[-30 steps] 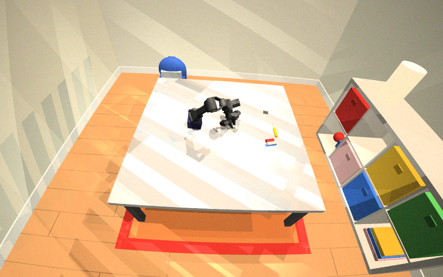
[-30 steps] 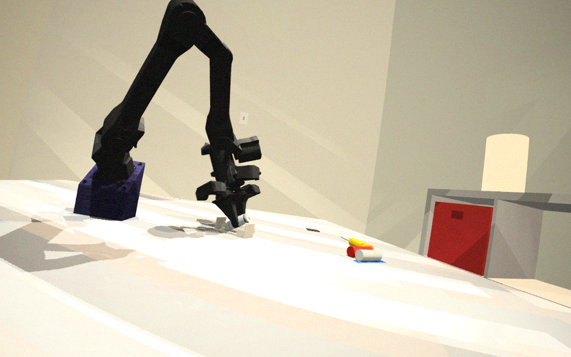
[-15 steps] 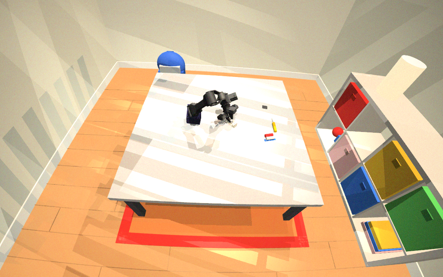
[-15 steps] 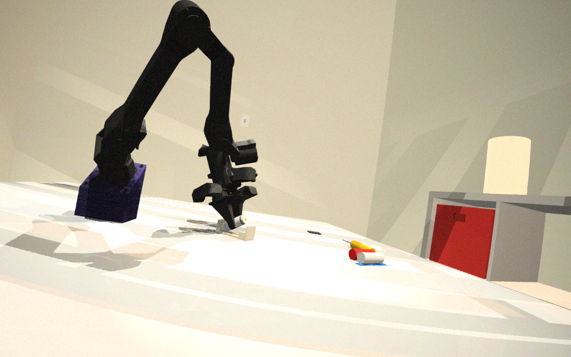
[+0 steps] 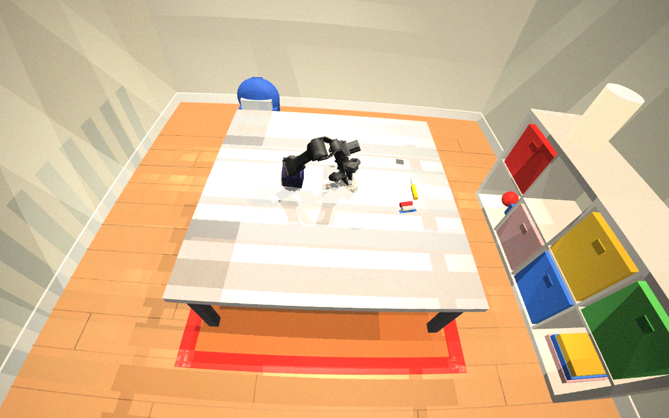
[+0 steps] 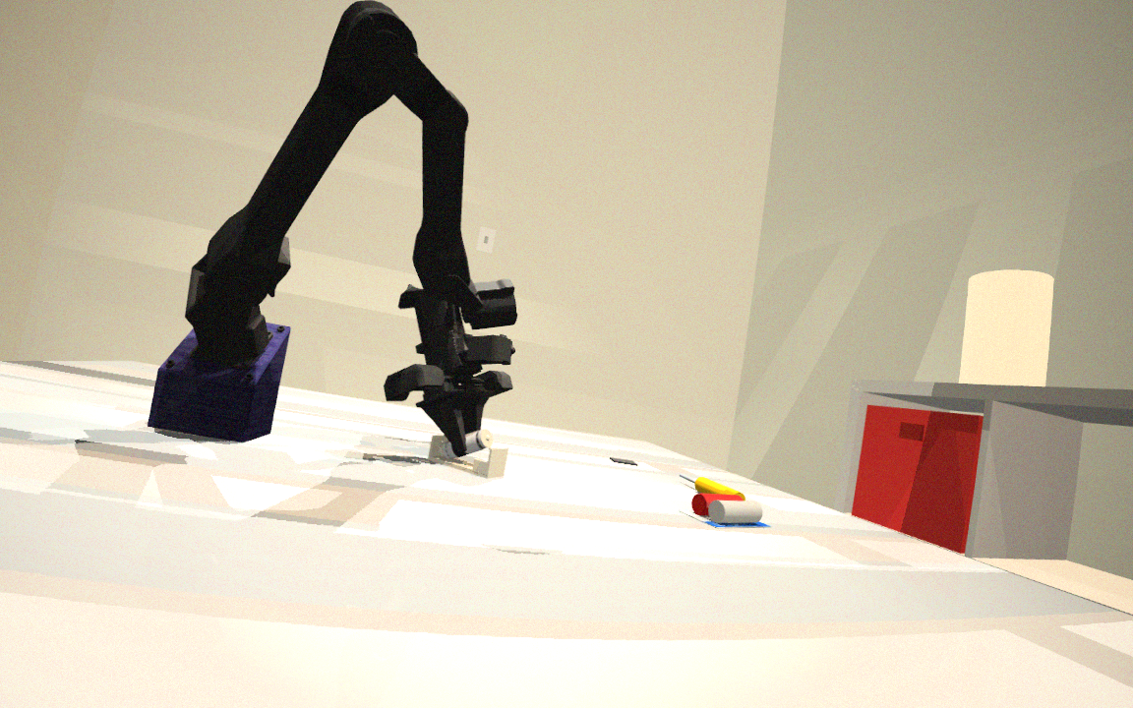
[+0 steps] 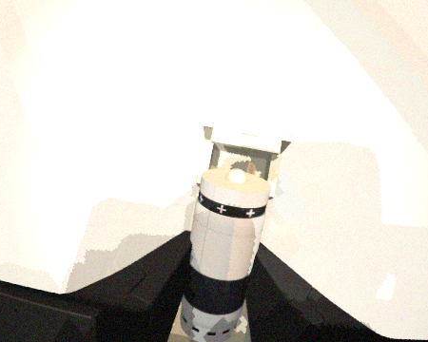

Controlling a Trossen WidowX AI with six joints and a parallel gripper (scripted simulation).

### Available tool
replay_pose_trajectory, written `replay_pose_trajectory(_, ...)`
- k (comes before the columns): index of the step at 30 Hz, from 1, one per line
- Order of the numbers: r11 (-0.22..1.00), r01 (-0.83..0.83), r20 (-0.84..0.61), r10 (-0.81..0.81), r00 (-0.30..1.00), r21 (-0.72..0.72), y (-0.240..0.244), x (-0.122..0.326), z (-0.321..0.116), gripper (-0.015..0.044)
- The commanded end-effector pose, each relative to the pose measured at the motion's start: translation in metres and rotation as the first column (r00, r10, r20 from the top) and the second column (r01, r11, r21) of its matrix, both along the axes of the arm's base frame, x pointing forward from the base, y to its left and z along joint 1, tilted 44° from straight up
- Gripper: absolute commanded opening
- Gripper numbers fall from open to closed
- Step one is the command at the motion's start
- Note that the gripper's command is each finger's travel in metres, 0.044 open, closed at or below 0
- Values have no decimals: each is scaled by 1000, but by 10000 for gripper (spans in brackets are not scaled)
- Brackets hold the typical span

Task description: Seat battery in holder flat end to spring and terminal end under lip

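The battery [image 7: 228,242] [image 6: 476,442] is white with dark bands and plus marks near its terminal end. My gripper [image 7: 221,246] [image 6: 463,446] is shut on it. The battery is tilted, with its terminal end raised towards the lip end of the holder. The cream holder [image 6: 491,463] [image 7: 247,141] [image 5: 353,188] stands on the table below it. In the wrist view the lip end shows beyond the terminal, and part of the holder's inside shows between them. The flat end is low, near the holder's other end wall; the spring is hidden, and I cannot tell whether they touch.
Right of the holder lie a red cylinder [image 5: 405,204] [image 6: 704,504], a white cylinder [image 6: 736,511] by a blue flat piece [image 5: 407,211], and a yellow-handled tool [image 5: 414,191] [image 6: 716,488]. A small dark flat piece [image 5: 399,161] [image 6: 624,461] lies farther back.
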State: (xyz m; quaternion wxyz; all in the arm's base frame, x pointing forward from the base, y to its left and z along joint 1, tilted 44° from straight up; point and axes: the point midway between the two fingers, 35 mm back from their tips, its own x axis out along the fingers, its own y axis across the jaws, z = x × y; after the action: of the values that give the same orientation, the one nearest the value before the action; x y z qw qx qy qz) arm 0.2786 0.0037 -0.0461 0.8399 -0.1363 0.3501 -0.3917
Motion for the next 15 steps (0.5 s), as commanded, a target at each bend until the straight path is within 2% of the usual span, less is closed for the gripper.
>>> replay_pose_trajectory(1, 999, 16, -33, -15, 999, 41, 1, 1, -5, 79)
replay_pose_trajectory(15, 991, 86, -117, -73, 990, 105, -2, 6, -7, 79)
